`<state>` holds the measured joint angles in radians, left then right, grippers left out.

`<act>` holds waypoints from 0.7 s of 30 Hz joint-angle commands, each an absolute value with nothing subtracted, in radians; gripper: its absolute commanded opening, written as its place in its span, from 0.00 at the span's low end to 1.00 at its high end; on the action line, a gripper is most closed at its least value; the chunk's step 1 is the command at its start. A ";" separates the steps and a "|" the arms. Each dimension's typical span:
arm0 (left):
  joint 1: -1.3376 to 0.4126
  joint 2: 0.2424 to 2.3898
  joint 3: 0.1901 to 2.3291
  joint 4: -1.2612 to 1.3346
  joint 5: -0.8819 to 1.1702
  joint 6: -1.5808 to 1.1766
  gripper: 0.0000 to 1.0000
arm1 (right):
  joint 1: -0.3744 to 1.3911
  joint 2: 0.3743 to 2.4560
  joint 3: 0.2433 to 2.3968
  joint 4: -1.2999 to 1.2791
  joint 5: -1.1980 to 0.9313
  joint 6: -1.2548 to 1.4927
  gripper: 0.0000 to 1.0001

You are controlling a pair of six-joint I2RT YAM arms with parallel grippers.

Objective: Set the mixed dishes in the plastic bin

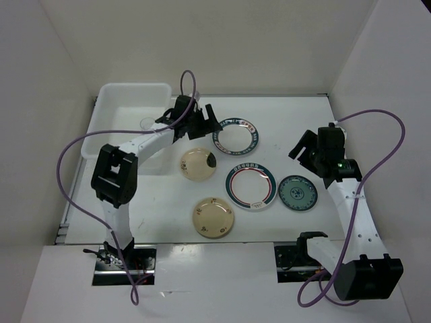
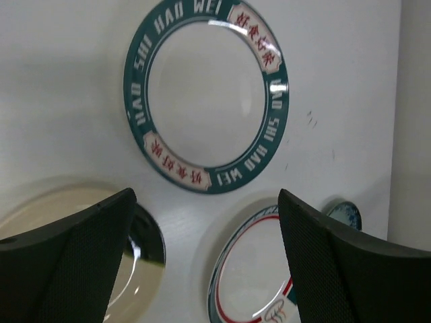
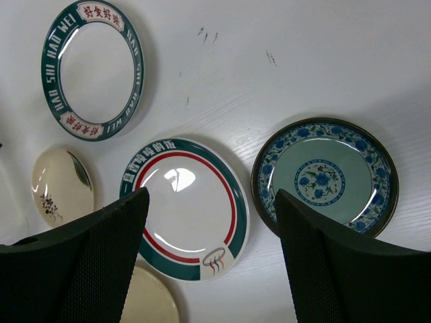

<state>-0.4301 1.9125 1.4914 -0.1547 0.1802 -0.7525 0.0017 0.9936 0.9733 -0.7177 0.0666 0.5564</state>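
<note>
Five plates lie on the white table. A white plate with a green lettered rim is farthest back. A red-ringed plate lies in the middle, with a teal patterned plate to its right. Two cream plates lie to the left. The plastic bin stands at the back left. My left gripper hovers open between the bin and the green-rimmed plate. My right gripper hangs open above the teal and red-ringed plates. Neither holds anything.
White walls close in the table on the left, back and right. Purple cables loop from both arms. The left arm's elbow stands just in front of the bin's near wall.
</note>
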 commanded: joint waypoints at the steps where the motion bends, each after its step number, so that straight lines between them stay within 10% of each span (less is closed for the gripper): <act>1: -0.426 1.966 1.644 -0.021 0.164 -0.756 0.92 | -0.003 0.994 0.968 -0.681 0.058 0.538 0.81; 21: -0.417 2.281 1.833 -0.150 0.052 -0.716 0.78 | -0.003 1.022 0.968 -0.681 0.049 0.529 0.81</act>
